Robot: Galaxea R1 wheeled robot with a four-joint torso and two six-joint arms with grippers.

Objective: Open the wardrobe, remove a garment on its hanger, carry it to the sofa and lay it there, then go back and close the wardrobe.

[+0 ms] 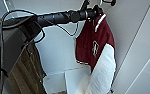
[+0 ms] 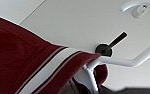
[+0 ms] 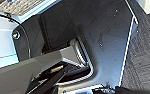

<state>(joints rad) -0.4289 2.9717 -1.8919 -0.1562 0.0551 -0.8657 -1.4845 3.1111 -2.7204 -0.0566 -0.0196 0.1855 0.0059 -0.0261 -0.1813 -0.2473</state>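
From the head view I am seeing my left arm [image 1: 58,17] reaching in from the left, up to the top of the open wardrobe [image 1: 131,30]. The jacket [image 1: 93,42] is hanging inside it, just under the end of that arm, with its maroon body and chest emblem facing me and its white sleeve [image 1: 103,72] drooping down toward the wardrobe floor. A long olive-brown garment [image 1: 28,72] is hanging well to the left of the jacket, beside the dark upper part of my own arm. Low down between them, white boxes [image 1: 66,80] are sitting on the bottom of the wardrobe.

The left wrist view is giving me what the head view cannot: the striped collar [image 2: 51,70] up close, draped over a white hanger [image 2: 121,61], with a bent white bar running off to one side. Behind it a small black knob with a short stem [image 2: 108,47] is sticking out of the white panel, and a white peg [image 2: 139,11] is sitting higher up. I cannot tell whether the left jaws are spread or pressed together here.

The right wrist view is showing the robot's own dark body panels and a strip of grey carpet [image 3: 146,57]. I cannot tell how the right jaws stand either.
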